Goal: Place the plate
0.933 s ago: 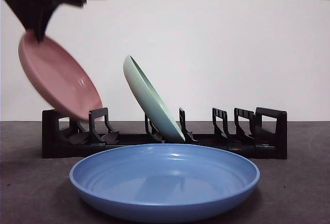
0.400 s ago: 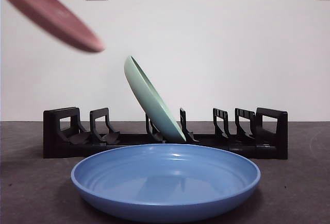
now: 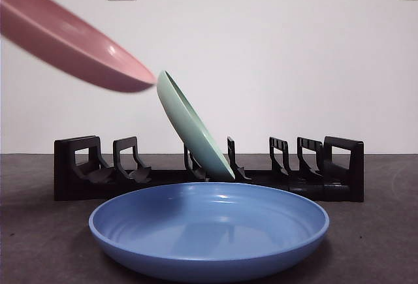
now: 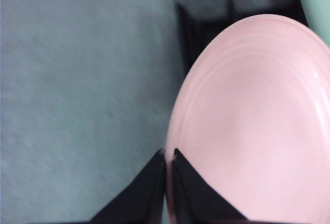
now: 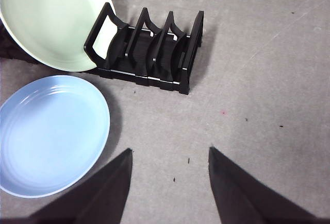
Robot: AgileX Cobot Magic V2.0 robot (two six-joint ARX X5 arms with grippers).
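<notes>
Pink plate in transit, held above the rack.
Left gripper (image 4: pixel 169 157) clamps the pink plate (image 3: pixel 65 36) by its rim; beneath it, rack (image 3: pixel 209 170) slots stand free (tilt flatter before lowering onto the blue plate, clear of the green plate (image 3: pixel 192 127)).

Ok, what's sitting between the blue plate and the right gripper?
Nothing. In the right wrist view, only bare grey table lies between the blue plate and the open right gripper.

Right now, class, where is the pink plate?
In the front view the pink plate hangs tilted in the air at upper left, above the black rack's left end, its lower edge near the green plate's top rim. The left gripper clamps its rim.
</notes>
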